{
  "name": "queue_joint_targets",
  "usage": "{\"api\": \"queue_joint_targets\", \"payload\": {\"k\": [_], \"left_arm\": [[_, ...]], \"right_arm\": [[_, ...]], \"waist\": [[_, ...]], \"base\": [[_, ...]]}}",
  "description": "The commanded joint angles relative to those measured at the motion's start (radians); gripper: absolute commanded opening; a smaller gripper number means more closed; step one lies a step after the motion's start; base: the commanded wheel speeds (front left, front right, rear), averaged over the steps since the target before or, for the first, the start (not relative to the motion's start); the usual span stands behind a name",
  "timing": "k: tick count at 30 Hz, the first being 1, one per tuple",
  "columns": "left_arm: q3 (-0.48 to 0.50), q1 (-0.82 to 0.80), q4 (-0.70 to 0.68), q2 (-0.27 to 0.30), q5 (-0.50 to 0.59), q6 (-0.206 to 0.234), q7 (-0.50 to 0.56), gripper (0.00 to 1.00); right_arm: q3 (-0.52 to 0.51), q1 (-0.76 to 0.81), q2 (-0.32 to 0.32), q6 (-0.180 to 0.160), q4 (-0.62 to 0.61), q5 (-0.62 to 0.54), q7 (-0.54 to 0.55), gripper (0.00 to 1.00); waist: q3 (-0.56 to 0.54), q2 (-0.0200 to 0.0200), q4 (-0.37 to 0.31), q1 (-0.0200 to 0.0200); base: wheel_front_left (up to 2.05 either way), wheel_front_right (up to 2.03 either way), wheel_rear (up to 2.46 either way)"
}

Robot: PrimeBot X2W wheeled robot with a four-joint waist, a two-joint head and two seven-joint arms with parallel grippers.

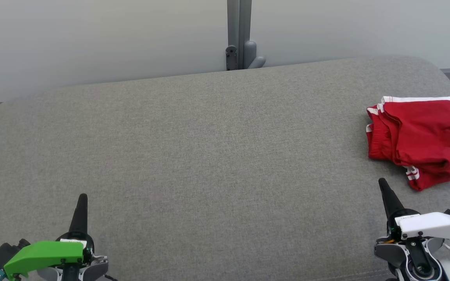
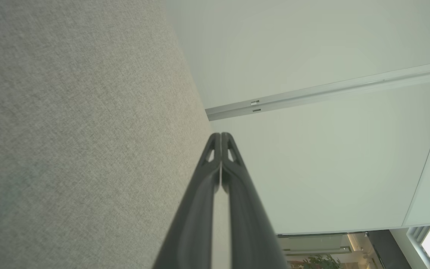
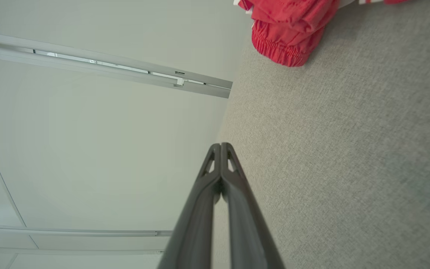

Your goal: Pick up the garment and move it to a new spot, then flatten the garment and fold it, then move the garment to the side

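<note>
There is one red fabric garment with white stripes and an elastic waistband (image 1: 420,140), lying as a single layered heap on one grey woven-fabric tabletop with rounded corners (image 1: 209,156). Two grippers are in view, one left gripper with a green plastic cover (image 1: 83,196) and one right gripper with a white plastic cover (image 1: 382,180), and each carries two long dark jaws, four in all. Behind the tabletop stands one grey metal post (image 1: 239,31) between two pale wall panels (image 1: 92,39).
</note>
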Motion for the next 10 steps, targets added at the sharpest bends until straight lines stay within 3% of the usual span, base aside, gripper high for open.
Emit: {"api": "queue_joint_targets", "payload": {"k": [1, 10], "left_arm": [[0.005, -0.023, -0.008, 0.009, -0.021, -0.003, 0.005, 0.0], [0.01, -0.033, -0.011, 0.009, -0.089, -0.006, 0.023, 0.0]], "right_arm": [[-0.002, -0.017, -0.006, 0.0, -0.011, 0.021, 0.007, 0.0], [-0.003, -0.018, -0.007, 0.0, -0.018, 0.103, 0.026, 0.0]], "waist": [[0.0, 0.0078, 0.0, 0.0], [0.001, 0.0086, 0.001, 0.0]], "base": [[0.0, 0.0, 0.0], [0.0, 0.0, 0.0]]}}
